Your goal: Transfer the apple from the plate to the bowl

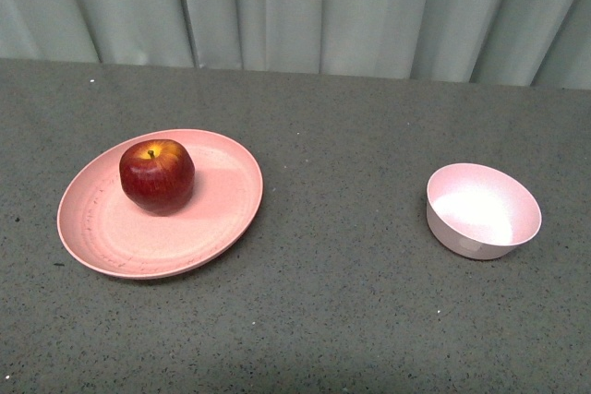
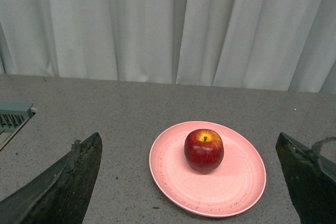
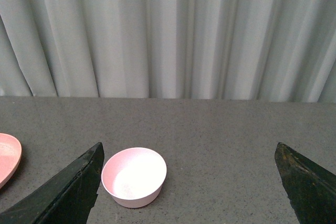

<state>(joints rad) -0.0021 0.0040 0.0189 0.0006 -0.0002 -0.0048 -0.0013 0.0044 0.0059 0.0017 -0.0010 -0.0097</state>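
Note:
A dark red apple [image 1: 157, 175] with a yellow patch at its stem sits upright on the wide salmon-pink plate [image 1: 212, 219], near the plate's middle. The small pale pink bowl [image 1: 484, 210] stands empty on the table's right side. Neither arm shows in the front view. In the left wrist view the apple [image 2: 203, 150] and plate [image 2: 236, 182] lie ahead of my open left gripper [image 2: 189, 182], well short of its black fingers [image 2: 79, 171]. In the right wrist view the bowl [image 3: 134, 177] sits ahead near one finger [image 3: 79, 187] of my open right gripper [image 3: 189, 182].
The grey speckled table [image 1: 351, 302] runs back to a pale pleated curtain [image 1: 295, 6]. A grey-green ribbed object [image 2: 13, 116] shows at the edge of the left wrist view. The plate's rim [image 3: 8, 158] peeks into the right wrist view.

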